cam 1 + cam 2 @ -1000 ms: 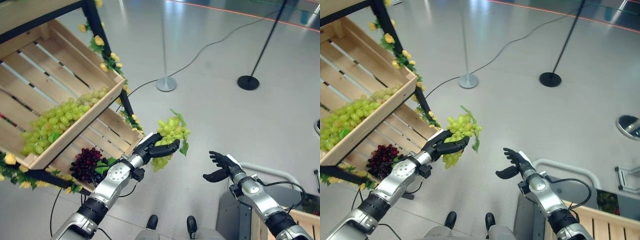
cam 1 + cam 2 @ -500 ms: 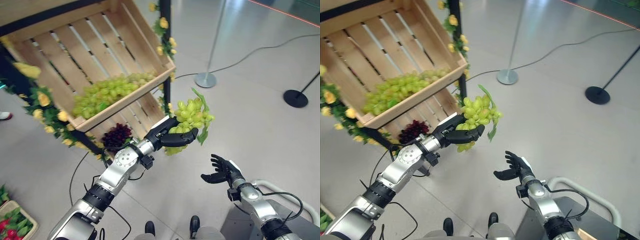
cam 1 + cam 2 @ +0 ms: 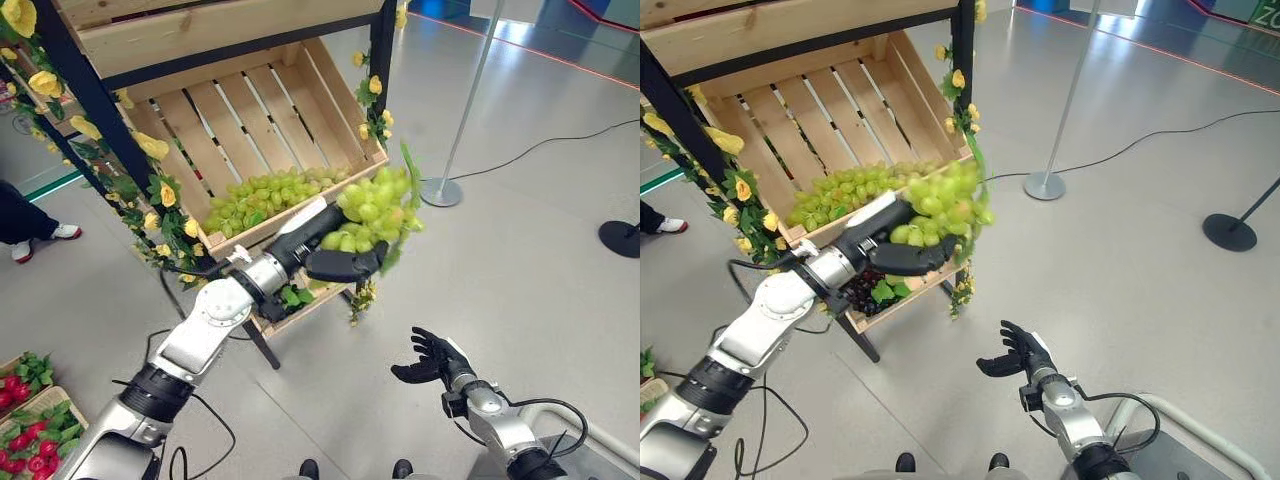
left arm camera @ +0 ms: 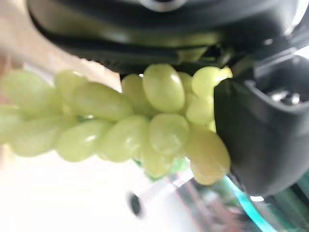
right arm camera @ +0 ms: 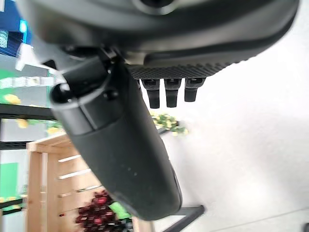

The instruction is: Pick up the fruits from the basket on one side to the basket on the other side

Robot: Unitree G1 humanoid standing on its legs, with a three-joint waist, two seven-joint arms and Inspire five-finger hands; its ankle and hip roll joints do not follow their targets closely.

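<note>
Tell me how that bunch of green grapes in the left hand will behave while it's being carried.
Held by the left hand, the green grape bunch bulges past the fingers unsupported, so it will probably sag and swing. Its glossy round grapes may slip in the grip. The loose leaf likely flaps.

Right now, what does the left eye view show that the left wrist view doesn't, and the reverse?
Left eye view alone: the wooden crate with green grapes in it, the right hand open over the floor, a stanchion base and a person's shoe. Left wrist view alone: single grapes close up against the thumb. Both: the left hand shut on the grape bunch.
</note>
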